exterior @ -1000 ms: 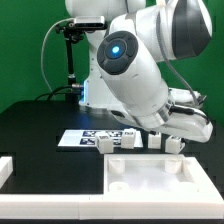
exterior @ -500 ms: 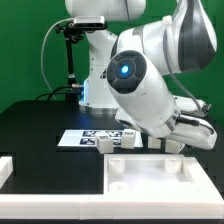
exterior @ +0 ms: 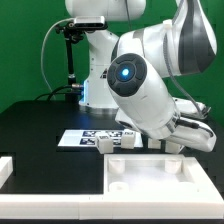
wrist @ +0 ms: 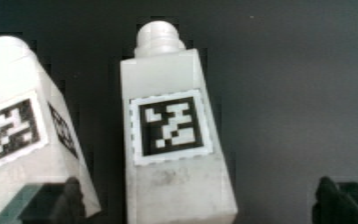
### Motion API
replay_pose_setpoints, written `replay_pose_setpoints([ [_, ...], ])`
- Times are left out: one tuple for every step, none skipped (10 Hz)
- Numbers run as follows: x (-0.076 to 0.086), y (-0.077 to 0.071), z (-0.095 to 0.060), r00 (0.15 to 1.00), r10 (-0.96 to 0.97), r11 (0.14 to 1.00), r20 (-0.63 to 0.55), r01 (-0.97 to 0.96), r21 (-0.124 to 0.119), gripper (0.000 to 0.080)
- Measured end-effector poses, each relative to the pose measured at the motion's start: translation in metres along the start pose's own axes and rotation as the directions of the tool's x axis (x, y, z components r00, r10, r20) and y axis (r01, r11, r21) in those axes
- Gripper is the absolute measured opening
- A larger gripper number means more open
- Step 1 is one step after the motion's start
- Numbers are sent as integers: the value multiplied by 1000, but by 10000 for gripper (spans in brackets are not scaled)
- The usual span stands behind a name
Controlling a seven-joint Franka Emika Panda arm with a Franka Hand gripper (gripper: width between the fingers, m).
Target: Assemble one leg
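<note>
Nearest to me the large white square panel (exterior: 160, 183) with its raised rim is lying flat on the black table (exterior: 40, 125), and nothing is standing in it or fixed to it; so, as I am judging it, no joining is done yet and the work is sitting at the grasping step. Just behind the panel a row of white legs (exterior: 111, 144) is lying loose side by side, with the marker board (exterior: 78, 137) just beyond them; the arm (exterior: 140, 85) is bending low over the end of that row towards the exterior view's right, and its bulk is hiding which post it is reaching for.

The wrist view is showing the rest. The leg (wrist: 172, 150) is lying lengthwise under the camera, tag (wrist: 171, 125) facing up, narrower peg (wrist: 163, 38) pointing away from the gripper (wrist: 201, 198); a neighbouring leg (wrist: 19, 110) is lying just beside it, parted by a narrow dark gap. The fingers (wrist: 51, 203) are showing as two dark tips spread wide, one to either side of the leg's plain end, neither touching it; one tip is sitting close to the neighbouring leg, the other over bare table; whether they are down level with the post I cannot tell. Nothing is being held.

What is left, I am guessing, is nearly everything: closing on the leg, lifting it, carrying it to the panel and seating the peg.
</note>
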State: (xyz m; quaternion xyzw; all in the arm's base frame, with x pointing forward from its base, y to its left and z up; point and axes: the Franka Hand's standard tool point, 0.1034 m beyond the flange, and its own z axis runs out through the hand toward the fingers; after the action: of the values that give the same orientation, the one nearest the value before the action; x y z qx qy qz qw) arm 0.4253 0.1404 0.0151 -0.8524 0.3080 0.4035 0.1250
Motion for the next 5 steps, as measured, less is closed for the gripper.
replay_pose_setpoints([
  [0,1,5,1000,7,1000,8,-7,2,649],
  [0,0,8,1000,6,1000,13,-6,-2,649],
  [0,0,8,1000,5,1000,12,-5,-3,649],
  [0,1,8,1000,6,1000,12,-6,-3,542],
  [0,1,8,1000,6,1000,12,-6,-3,395],
])
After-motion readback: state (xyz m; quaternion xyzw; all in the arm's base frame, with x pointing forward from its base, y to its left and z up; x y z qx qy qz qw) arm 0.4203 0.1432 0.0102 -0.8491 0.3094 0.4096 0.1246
